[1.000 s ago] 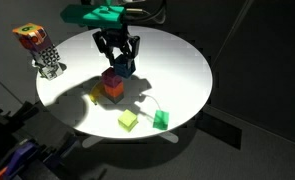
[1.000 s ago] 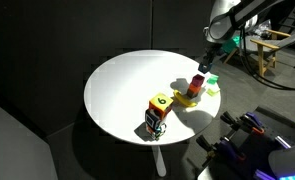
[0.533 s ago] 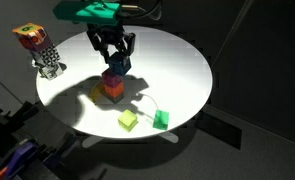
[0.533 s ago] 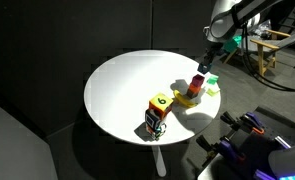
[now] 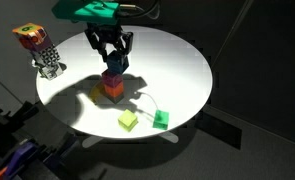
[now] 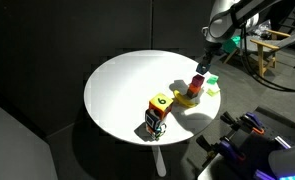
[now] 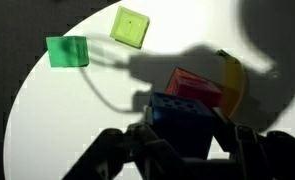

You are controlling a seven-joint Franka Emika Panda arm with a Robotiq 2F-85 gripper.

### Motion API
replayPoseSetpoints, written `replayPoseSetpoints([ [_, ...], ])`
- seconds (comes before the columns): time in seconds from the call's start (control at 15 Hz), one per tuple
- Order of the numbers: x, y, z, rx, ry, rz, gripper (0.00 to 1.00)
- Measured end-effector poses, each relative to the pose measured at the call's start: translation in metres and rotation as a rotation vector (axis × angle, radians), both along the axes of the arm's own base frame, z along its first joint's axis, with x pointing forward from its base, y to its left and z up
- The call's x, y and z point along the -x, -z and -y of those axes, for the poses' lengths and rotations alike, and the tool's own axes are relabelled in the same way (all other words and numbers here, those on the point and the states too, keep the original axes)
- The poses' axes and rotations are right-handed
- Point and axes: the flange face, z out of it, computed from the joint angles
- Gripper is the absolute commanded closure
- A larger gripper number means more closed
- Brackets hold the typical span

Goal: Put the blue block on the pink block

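Claw (image 5: pixel 113 62) grips the blue block (image 7: pixel 179 112), which hangs just above the pink block (image 7: pixel 195 88) beneath it. To stack well, centre it, square the edges, lower gently, then release.

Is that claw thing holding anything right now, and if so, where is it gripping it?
Yes. It holds the blue block, pinched on two opposite sides between the fingers of the end effector.

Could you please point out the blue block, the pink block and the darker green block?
blue block (image 7: pixel 183 114): wrist view, its top face.
pink block (image 7: pixel 194 86): wrist view, its exposed top face.
darker green block (image 7: pixel 67 52): wrist view, its middle.
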Motion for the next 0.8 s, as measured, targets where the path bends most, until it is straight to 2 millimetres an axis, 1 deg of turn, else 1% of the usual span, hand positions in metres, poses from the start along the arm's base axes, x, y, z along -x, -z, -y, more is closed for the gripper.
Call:
replayPoseSetpoints([
  [0.47,0.0,0.006,-0.013,-0.005,-0.021,-0.025,0.66],
  [0.8,0.001,0.011,-0.017,-0.009,-0.027,-0.044,0.66],
])
